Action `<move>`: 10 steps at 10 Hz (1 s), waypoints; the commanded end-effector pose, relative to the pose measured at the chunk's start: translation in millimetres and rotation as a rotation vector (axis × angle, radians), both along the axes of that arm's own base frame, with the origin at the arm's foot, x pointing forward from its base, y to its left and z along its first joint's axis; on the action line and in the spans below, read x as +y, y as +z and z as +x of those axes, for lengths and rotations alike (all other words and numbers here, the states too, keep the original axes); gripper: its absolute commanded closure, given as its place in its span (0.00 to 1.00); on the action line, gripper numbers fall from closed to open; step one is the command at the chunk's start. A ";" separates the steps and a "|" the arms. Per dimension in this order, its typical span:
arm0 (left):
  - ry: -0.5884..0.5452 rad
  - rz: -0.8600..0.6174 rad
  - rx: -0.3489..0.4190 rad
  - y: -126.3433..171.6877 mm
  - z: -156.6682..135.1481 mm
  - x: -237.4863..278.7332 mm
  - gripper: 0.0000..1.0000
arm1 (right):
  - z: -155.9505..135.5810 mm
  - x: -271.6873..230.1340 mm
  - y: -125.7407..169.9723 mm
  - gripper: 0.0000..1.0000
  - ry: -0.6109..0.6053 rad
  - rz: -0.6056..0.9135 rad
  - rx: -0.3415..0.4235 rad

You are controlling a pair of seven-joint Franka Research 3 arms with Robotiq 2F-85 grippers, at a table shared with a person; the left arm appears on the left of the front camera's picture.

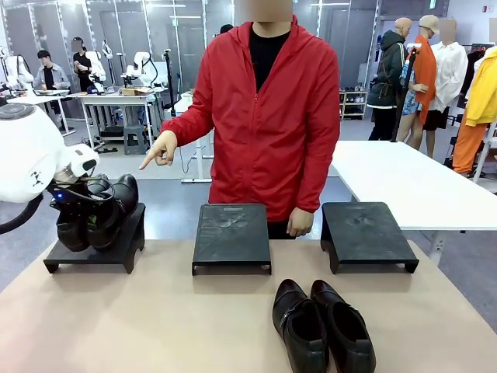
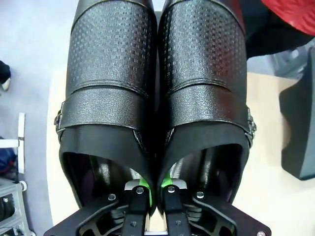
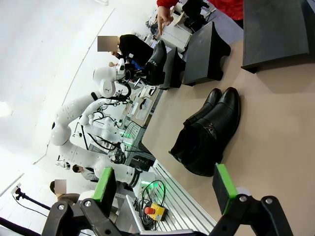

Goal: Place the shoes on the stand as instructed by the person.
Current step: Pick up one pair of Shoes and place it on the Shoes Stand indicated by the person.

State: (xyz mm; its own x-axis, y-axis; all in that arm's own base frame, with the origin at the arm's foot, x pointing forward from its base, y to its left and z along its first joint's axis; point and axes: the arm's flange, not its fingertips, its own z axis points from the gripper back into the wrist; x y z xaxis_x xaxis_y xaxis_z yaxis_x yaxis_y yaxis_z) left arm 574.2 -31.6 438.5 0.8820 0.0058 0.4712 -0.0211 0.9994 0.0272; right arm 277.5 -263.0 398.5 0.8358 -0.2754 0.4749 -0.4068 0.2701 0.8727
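The left claw [image 2: 154,186] is clenched on one pair of shoes [image 1: 99,217] at the left stand [image 1: 85,259], where the person's hand [image 1: 161,150] points; next it needs to let go and lift clear. The right claw [image 3: 165,189], spread open, faces the other pair [image 1: 322,326] lying near, right of middle

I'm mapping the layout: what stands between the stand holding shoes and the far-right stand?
In the front view, a third, empty stand sits between the shoe-laden stand and the right stand.
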 end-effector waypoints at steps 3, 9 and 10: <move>0.001 0.011 -0.019 -2.7 22.4 1.1 0.93 | -0.9 0.3 0.5 0.00 0.006 0.007 -0.010; -0.012 0.032 -0.002 -27.1 32.7 -1.0 0.93 | -0.9 0.3 0.5 0.00 0.006 0.007 -0.010; -0.011 0.026 -0.002 -27.2 32.4 -1.2 0.79 | -0.9 0.3 0.5 0.00 0.006 0.007 -0.010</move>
State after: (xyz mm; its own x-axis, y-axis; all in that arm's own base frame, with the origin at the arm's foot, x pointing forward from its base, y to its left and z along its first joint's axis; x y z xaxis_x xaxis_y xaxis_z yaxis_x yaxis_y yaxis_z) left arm 598.4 -30.4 411.9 0.8955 0.0005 0.4450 -0.0178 0.9992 0.0347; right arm 277.6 -262.9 398.5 0.8359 -0.2753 0.4749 -0.4069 0.2700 0.8727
